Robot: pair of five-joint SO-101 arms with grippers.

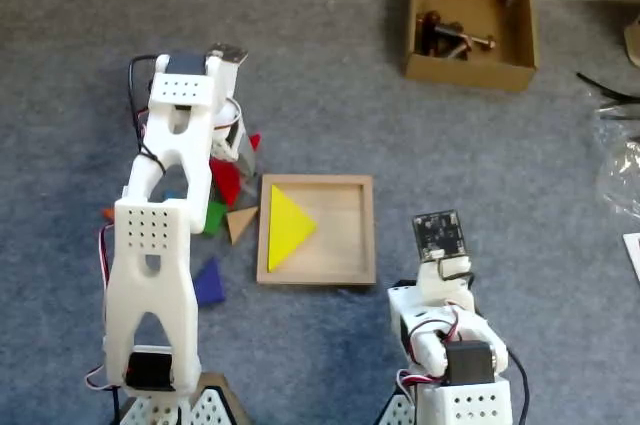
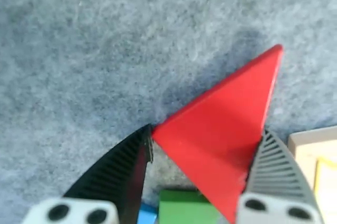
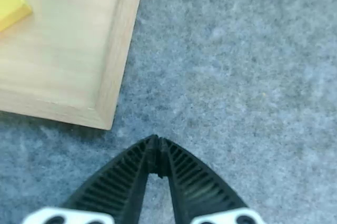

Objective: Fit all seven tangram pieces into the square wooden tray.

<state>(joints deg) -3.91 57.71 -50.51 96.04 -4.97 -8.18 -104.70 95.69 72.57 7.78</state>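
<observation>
High view: the square wooden tray (image 1: pixel 365 230) sits mid-table on the grey carpet (image 1: pixel 330 85), and so far it's got just the yellow triangle (image 1: pixel 286 227) in it, lying against the side nearest the left arm (image 1: pixel 160 245). That arm stretches over a loose bunch of pieces just beside the tray: a red triangle (image 1: pixel 227 183), a green piece (image 1: pixel 215 215), a tan triangle (image 1: pixel 240 223) nearly touching the tray's wall, a blue piece (image 1: pixel 207 283) and an orange bit (image 1: pixel 108 213) poking out from under the arm. The right arm (image 1: pixel 445 345) is tucked back near its base, just off the tray's near corner. There's a cardboard box (image 1: pixel 470 25) with some odds and ends at the far edge, well apart from all this.

Left wrist view: the left gripper (image 2: pixel 206 134) is clamped on the red triangle, one finger on each edge, with the triangle's point sticking out past the tips. The green piece and a sliver of blue sit just under it, and a tray corner is near.

Right wrist view: the right gripper (image 3: pixel 158 144) is pinched closed with nothing in it, over bare carpet just beside the tray's corner
</observation>
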